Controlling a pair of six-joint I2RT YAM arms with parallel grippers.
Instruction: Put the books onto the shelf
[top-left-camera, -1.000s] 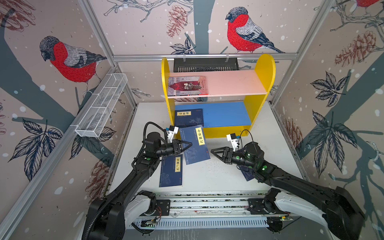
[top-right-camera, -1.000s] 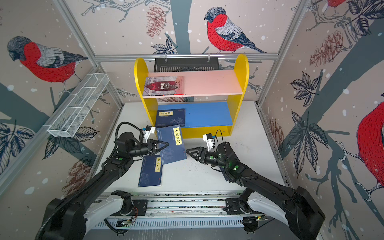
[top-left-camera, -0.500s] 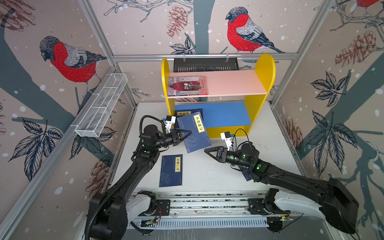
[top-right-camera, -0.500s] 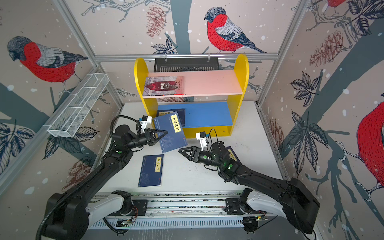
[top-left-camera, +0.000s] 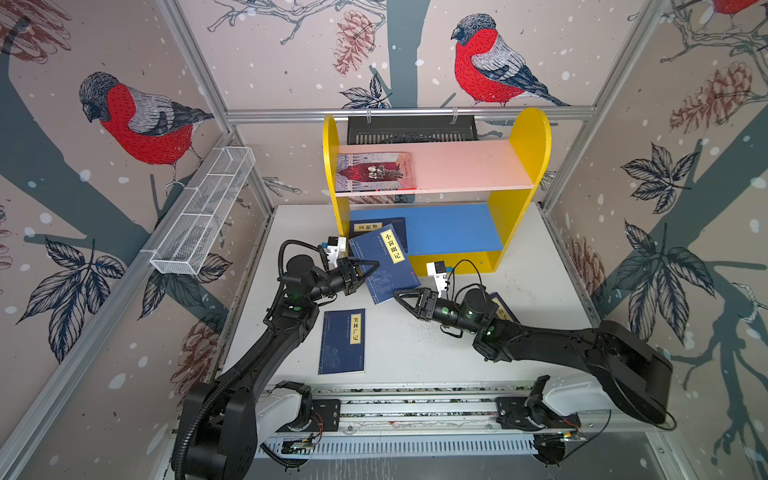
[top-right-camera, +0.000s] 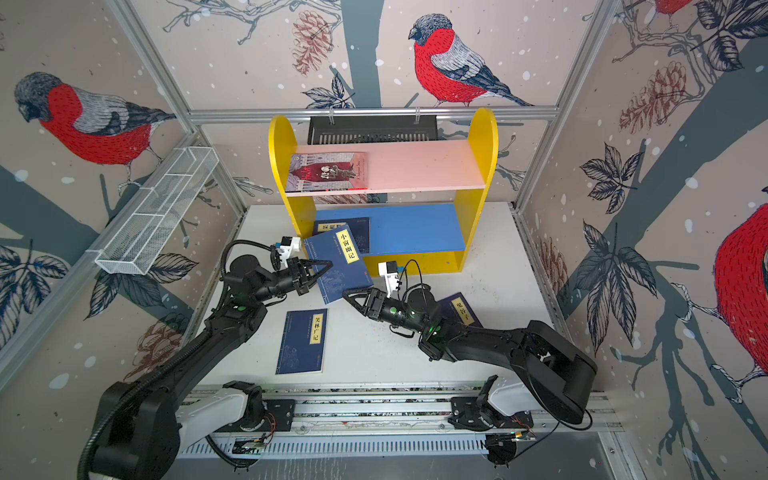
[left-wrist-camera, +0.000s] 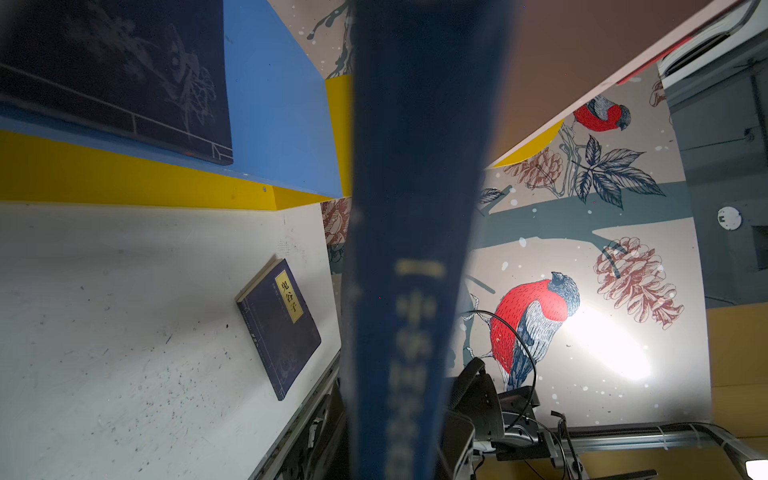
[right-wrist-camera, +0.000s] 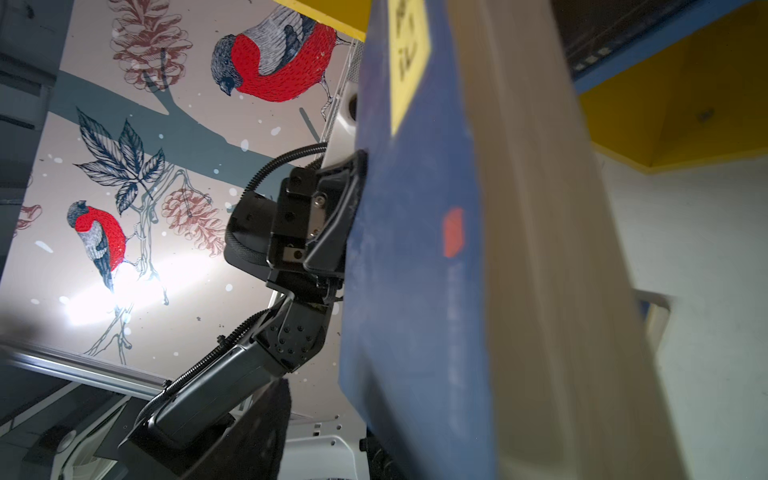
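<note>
Book (top-left-camera: 390, 270), navy, held tilted off the worktop (top-left-camera: 415, 357) by left gripper (top-left-camera: 366, 268), clamped on its edge, just before the shelf (top-left-camera: 530, 137), blue board. Right gripper (top-left-camera: 400, 296), jaws apart, empty, by its lower corner. Step: shelving. Next: level it, slide in w/o snagging shelved navy book (top-left-camera: 374, 226). Loose book (top-left-camera: 343, 340) waits on worktop.

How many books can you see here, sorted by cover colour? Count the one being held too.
Navy blue: 4, held book, lower-shelf book, front table book, right table book.
Grey-lilac: 1, illustrated book.
Total: 5 books.
</note>
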